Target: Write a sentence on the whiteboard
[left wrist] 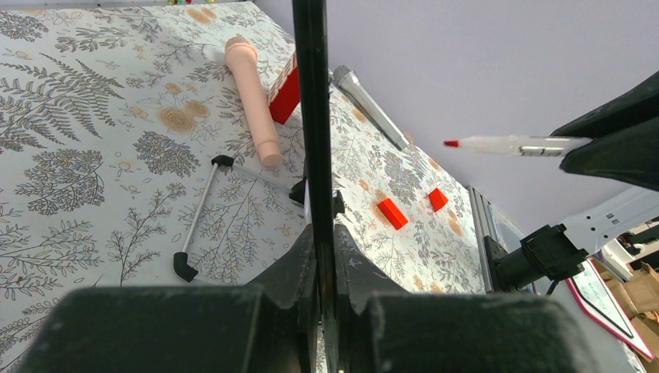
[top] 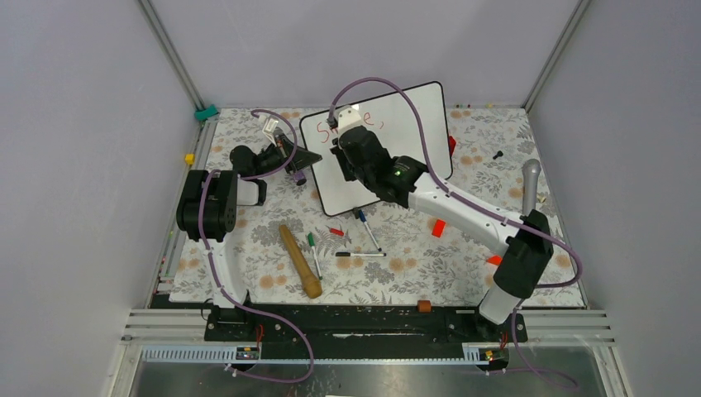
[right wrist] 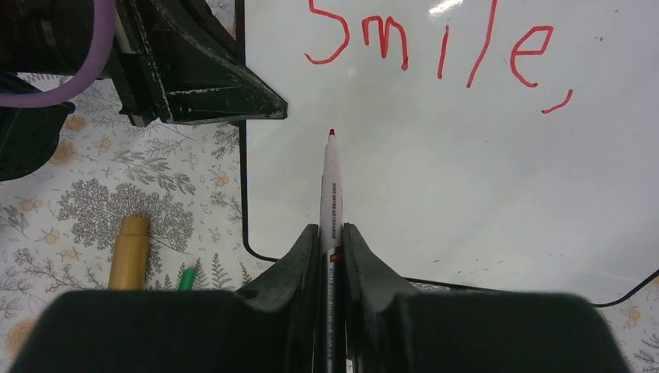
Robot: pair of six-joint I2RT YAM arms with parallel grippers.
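Note:
The whiteboard (top: 405,141) stands propped on the floral table, and my left gripper (left wrist: 325,233) is shut on its black left frame (left wrist: 311,116). Red letters of the sentence (right wrist: 435,50) read "Smile," along the board's top; only this one line shows. My right gripper (right wrist: 332,229) is shut on a red marker (right wrist: 331,186). The marker's tip (right wrist: 332,133) points at blank board under the "S", near the left edge. In the left wrist view the marker (left wrist: 505,144) shows a gap between its tip and the board. From above, the right gripper (top: 347,136) hangs over the board's left half.
A wooden roller (top: 299,260), a green marker (top: 312,241), a blue-capped marker (top: 368,230) and a thin pen (top: 360,254) lie in front of the board. Red blocks (top: 438,228) and a silver handle (top: 530,186) sit to the right.

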